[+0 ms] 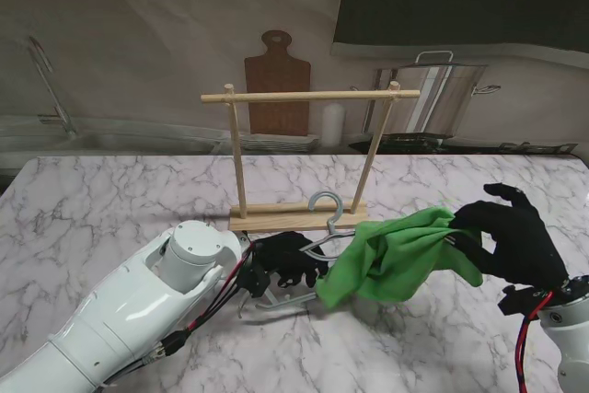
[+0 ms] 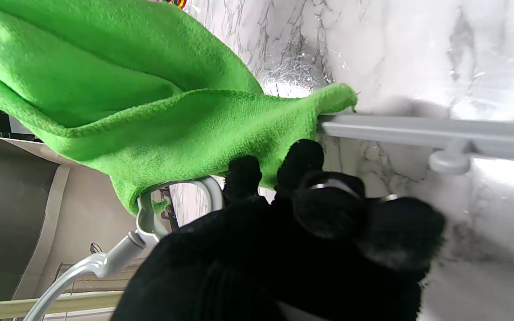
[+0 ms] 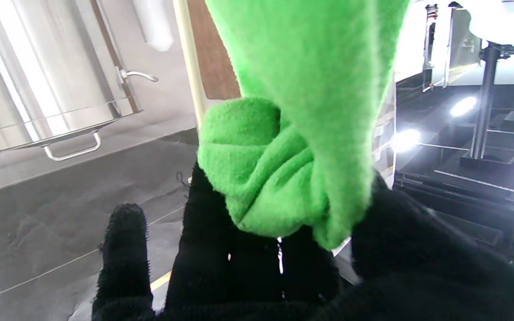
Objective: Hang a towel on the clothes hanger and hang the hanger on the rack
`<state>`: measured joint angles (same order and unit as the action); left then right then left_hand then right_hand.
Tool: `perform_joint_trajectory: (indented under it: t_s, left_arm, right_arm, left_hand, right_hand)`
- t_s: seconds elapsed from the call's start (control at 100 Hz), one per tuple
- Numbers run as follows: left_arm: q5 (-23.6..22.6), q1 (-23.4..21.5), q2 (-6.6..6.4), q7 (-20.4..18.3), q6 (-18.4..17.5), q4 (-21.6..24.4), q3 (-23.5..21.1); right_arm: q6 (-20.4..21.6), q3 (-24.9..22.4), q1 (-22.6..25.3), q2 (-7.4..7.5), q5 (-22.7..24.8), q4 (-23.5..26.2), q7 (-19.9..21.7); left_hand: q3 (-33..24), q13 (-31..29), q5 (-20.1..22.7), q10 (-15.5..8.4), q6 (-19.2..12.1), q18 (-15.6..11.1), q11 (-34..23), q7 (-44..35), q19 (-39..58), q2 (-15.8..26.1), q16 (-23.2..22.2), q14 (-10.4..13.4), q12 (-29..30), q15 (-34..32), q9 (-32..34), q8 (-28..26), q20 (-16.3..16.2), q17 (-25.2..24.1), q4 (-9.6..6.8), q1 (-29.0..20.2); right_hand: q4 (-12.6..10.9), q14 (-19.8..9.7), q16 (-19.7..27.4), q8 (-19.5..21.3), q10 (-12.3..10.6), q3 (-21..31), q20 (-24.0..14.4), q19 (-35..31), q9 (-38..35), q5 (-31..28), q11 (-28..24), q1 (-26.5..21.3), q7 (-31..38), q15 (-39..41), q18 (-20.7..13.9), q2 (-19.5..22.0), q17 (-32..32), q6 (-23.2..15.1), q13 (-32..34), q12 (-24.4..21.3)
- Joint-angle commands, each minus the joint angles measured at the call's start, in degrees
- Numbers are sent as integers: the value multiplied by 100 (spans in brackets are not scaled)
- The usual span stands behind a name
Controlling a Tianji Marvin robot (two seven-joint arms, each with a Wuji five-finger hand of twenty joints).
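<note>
Two robot hands, both black-gloved. Left robot hand (image 1: 287, 260) grips the grey hanger (image 1: 324, 227), which is held above the desk (image 1: 110, 200) just in front of the rack (image 1: 304, 158). Right robot hand (image 1: 511, 236), near the desk's right edge, pinches one end of the green towel (image 1: 396, 255); its other end drapes over the hanger.

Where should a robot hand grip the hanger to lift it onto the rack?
At the neck just under the hook, coming from the robot's left; the left robot hand now sits lower, on the hanger's left side. The hook stands clear and points toward the wooden rack; the green towel covers the hanger's right side.
</note>
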<state>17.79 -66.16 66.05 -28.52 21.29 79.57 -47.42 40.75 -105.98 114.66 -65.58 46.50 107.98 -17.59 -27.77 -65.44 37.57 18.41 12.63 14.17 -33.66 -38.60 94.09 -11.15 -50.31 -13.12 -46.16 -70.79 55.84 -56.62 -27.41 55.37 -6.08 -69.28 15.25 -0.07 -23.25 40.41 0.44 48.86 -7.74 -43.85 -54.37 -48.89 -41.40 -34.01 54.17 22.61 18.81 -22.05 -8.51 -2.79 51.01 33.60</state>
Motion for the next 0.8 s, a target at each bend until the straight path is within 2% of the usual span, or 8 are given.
perform_joint_trajectory:
  t_s: [0.0, 0.11, 0.28, 0.49, 0.79]
  left_arm:
    - [47, 44, 37, -97, 32, -2, 29]
    - [59, 81, 22, -190, 26, -3, 96]
    - [146, 104, 29, -265, 12, -7, 190]
    - [104, 70, 46, -122, -12, 80, 145]
    - [122, 95, 103, 50, 142, 74, 81]
  right_arm:
    - [80, 32, 72, -22, -89, 75, 105]
    - [159, 104, 70, -11, -402, 117, 377]
    - [104, 334, -110, 72, -537, 57, 722]
    - [-60, 608, -171, 179, -678, 20, 1182]
    - [-115, 889, -85, 298, -972, 52, 1770]
  left_hand:
    - [-244, 4, 340, -72, 82, -484, -18, -279, 1838, -18, 15, -655, -77, -185, 34, -151, -70, 200, 167, -469]
    - [-244, -12, 340, -70, 75, -488, -14, -276, 1838, -14, 26, -640, -73, -188, 34, -154, -56, 221, 171, -469]
    - [-250, -14, 337, -58, 94, -499, -10, -262, 1841, -25, 35, -642, -74, -192, 24, -154, -34, 238, 177, -469]
    - [-255, -19, 337, -52, 95, -500, -6, -253, 1846, -26, 43, -637, -78, -189, 21, -157, -21, 238, 184, -469]
    - [-271, -34, 341, -37, 116, -491, -2, -240, 1846, -38, 54, -641, -90, -190, 12, -156, -3, 251, 197, -469]
  right_hand:
    - [-4, -36, -94, 38, -52, 485, -84, 113, -199, -319, 53, -113, 224, -27, 153, -43, -12, -315, 147, 108]
    - [3, -30, -105, 34, -40, 512, -94, 102, -220, -334, 79, -108, 210, -29, 156, -65, -39, -311, 171, 119]
    - [10, -33, -117, 37, -39, 519, -111, 95, -221, -339, 115, -105, 196, -48, 144, -67, -44, -307, 161, 142]
    - [11, -3, -139, 44, -5, 538, -122, 111, -256, -362, 127, -112, 196, -41, 165, -79, -37, -274, 187, 176]
    - [6, 1, -170, 41, 20, 539, -133, 131, -285, -376, 158, -129, 181, -24, 178, -83, -41, -244, 215, 197]
